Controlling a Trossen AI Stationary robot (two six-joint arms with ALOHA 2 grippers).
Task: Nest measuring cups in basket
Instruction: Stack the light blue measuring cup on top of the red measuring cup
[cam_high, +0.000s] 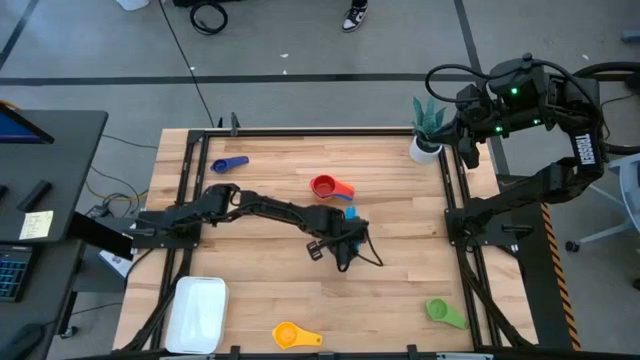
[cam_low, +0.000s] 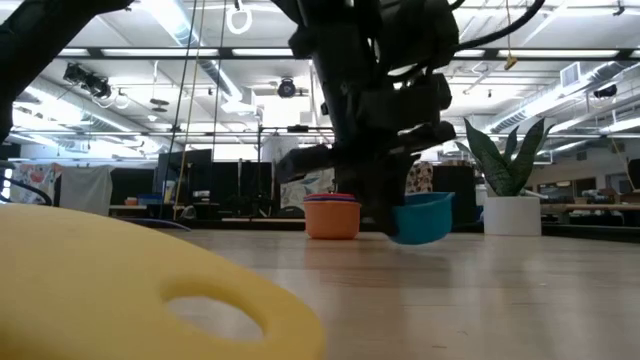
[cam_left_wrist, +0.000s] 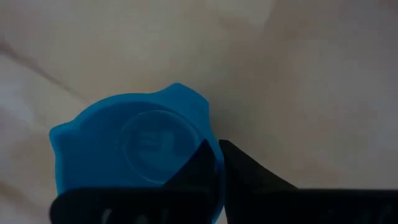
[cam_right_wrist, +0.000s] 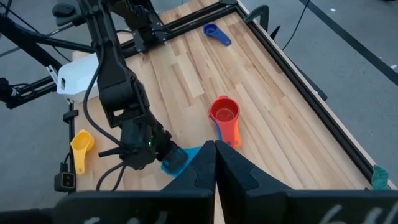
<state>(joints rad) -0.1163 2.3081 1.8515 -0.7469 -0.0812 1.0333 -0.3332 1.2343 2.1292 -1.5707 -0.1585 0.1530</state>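
My left gripper (cam_high: 346, 228) is at the table's middle, shut on a light blue measuring cup (cam_left_wrist: 137, 149) (cam_low: 421, 218). Just beyond it a red cup sits nested inside an orange cup (cam_high: 324, 187) (cam_right_wrist: 224, 113). A dark blue cup (cam_high: 228, 163) lies at the far left, a green cup (cam_high: 441, 312) at the near right and a yellow cup (cam_high: 291, 335) at the near edge. The white basket (cam_high: 197, 312) stands at the near left corner. My right gripper (cam_right_wrist: 216, 149) is shut on nothing, held high above the table's far right corner. My left gripper holds the light blue cup by its rim wall (cam_left_wrist: 215, 167), one finger (cam_left_wrist: 189, 165) inside the bowl and the other (cam_left_wrist: 255, 177) outside. The fingers come steeply from above. The cup sits tilted at table height (cam_low: 415, 240); whether it is clear of the wood I cannot tell.
A white potted plant (cam_high: 427, 135) stands at the far right corner. Black frame rails (cam_high: 455, 200) run along the table's sides. Bare wood lies between the middle of the table and the basket.
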